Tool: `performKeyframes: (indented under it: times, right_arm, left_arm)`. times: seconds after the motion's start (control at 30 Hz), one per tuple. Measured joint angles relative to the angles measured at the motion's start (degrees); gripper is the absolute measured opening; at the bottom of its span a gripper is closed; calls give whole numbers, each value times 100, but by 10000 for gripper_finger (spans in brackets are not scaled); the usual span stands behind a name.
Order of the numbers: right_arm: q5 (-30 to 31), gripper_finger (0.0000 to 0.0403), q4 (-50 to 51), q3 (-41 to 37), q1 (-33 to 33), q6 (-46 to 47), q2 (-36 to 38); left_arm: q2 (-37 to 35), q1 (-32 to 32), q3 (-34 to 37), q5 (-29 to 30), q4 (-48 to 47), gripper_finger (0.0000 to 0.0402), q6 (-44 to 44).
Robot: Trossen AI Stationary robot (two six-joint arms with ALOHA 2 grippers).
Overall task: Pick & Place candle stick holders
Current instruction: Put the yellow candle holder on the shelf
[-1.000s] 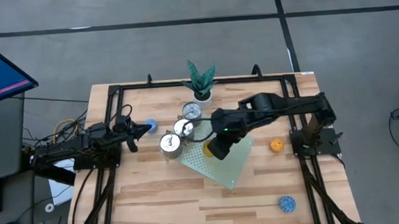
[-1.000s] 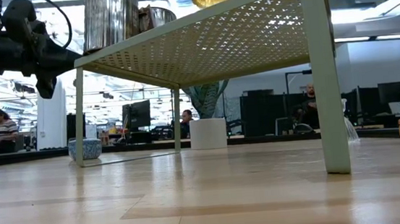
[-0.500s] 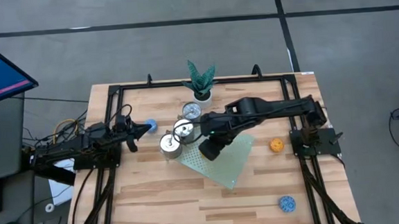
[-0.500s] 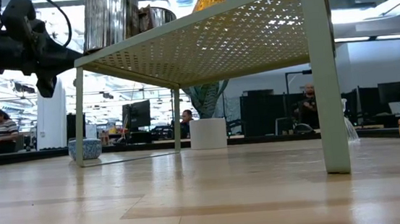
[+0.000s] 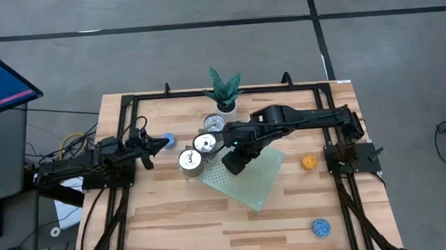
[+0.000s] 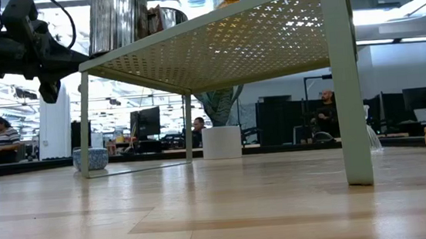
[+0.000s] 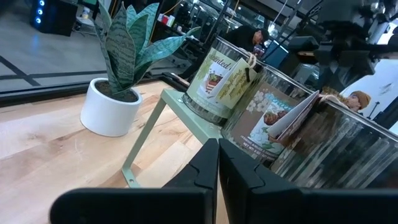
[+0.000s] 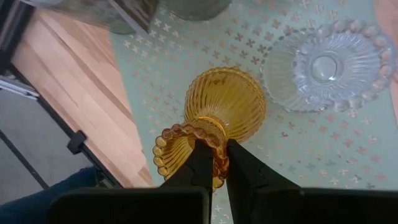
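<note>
Starting at the left edge of the wooden tabletop (image 5: pixel 213 219), I see my left gripper (image 5: pixel 162 143) low over the wood, its fingers pressed together and holding nothing. Just beyond its tip sits a small blue bumpy holder (image 5: pixel 169 139), which the low view shows as a squat patterned bowl.

Next comes the pale green perforated metal stand (image 5: pixel 250 181), set at an angle near the middle of the tabletop. On its left end stand three shiny silver metal cups (image 5: pixel 191 161); from the left wrist camera two of them carry printed paper labels, and I cannot tell whether anything is inside. Behind the stand, near the far edge, is a green-leaved plant in a white pot (image 5: pixel 224 94).

My right gripper (image 8: pixel 214 163) is over the stand's middle, fingers pinched tight on the beaded rim of a ribbed amber glass holder (image 8: pixel 217 115); I cannot tell if its foot touches the mesh. Beside it lies a clear glass beaded holder (image 8: pixel 326 65), empty. From above, the arm hides both.

Right of the stand an orange holder (image 5: pixel 308 162) sits on the wood, and a second blue bumpy holder (image 5: pixel 320 227) rests near the front right corner.
</note>
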State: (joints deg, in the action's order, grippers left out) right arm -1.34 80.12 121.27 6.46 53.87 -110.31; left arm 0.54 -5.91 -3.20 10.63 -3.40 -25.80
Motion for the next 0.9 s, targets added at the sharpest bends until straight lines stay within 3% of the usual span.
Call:
performKeyframes:
  times: [0.9]
  right_arm:
    - [-130, 30, -230, -11, -15, -33, -69]
  left_arm:
    - [0, 0, 0, 0, 48, 11, 0]
